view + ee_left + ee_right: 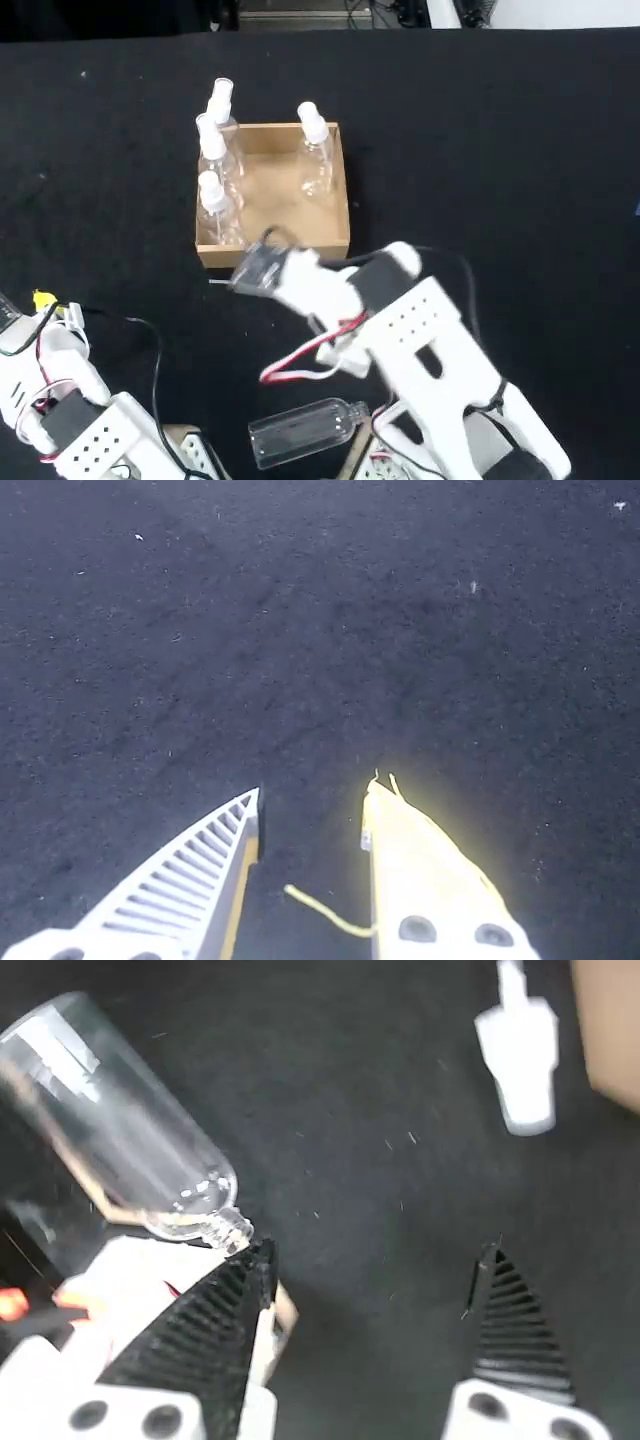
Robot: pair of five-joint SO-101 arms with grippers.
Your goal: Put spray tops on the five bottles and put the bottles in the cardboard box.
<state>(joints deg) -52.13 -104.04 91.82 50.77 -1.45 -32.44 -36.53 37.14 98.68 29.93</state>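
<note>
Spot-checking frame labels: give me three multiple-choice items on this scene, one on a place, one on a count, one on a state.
1. Where is the uncapped bottle?
A. In the cardboard box
B. Lying on the table near the arm bases
C. Upright beside the box

2. How many capped bottles stand in the cardboard box?
A. Two
B. Four
C. Five

3. The right pincer is:
A. Open and empty
B. Shut on a spray top
C. Shut on a bottle

Key: B, it lies on its side on the black table; B, four white tops rise from the box; A, its jaws stand apart, with a loose spray top lying beyond them.
</note>
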